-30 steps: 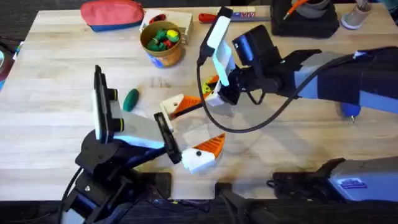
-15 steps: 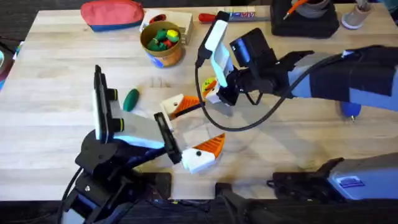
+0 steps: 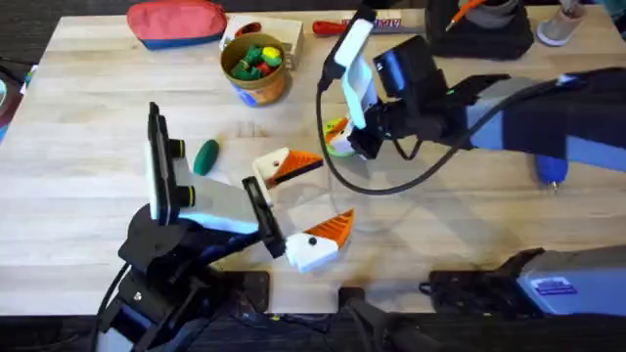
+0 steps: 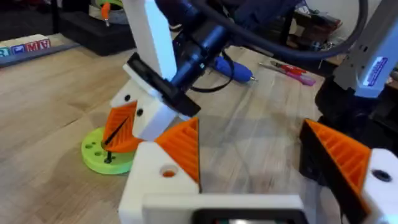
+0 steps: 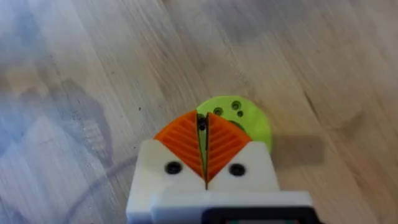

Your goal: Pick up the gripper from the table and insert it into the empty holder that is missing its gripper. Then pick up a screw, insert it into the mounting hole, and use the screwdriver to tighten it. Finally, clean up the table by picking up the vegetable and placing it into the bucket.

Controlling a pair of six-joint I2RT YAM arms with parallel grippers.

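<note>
Here, the right gripper (image 3: pixel 339 137) hung over the yellow-green ring (image 3: pixel 337 147) near the middle of the wooden counter (image 3: pixel 88 108). In the right wrist view its orange-padded fingers (image 5: pixel 186 140) were pressed together on a small dark item, probably a screw (image 5: pixel 201 124), whose outline was too small to confirm. The ring (image 5: pixel 239 118) lay directly beyond the fingertips, and the left wrist view showed the same pinch just above the ring (image 4: pixel 102 155).

The left gripper (image 3: pixel 293 210) rested low on the counter with its fingers spread. One white finger with an orange pad (image 3: pixel 279 166) pointed toward the right gripper; the other (image 3: pixel 318 244) lay nearer the arm bases. Nothing sat between them.

The dark green vegetable (image 3: pixel 205 156) lay on the counter to the left of the left gripper, apart from it. The bucket (image 3: pixel 254 68) stood near the far edge, holding small coloured toys. The red zip pouch (image 3: pixel 176 22) lay just left of the bucket. A red-handled tool (image 3: pixel 328 27) lay at the far edge behind the right arm. The blue handle of the screwdriver (image 4: pixel 233 68) showed in the left wrist view, lying on the counter beyond the right gripper.
</note>
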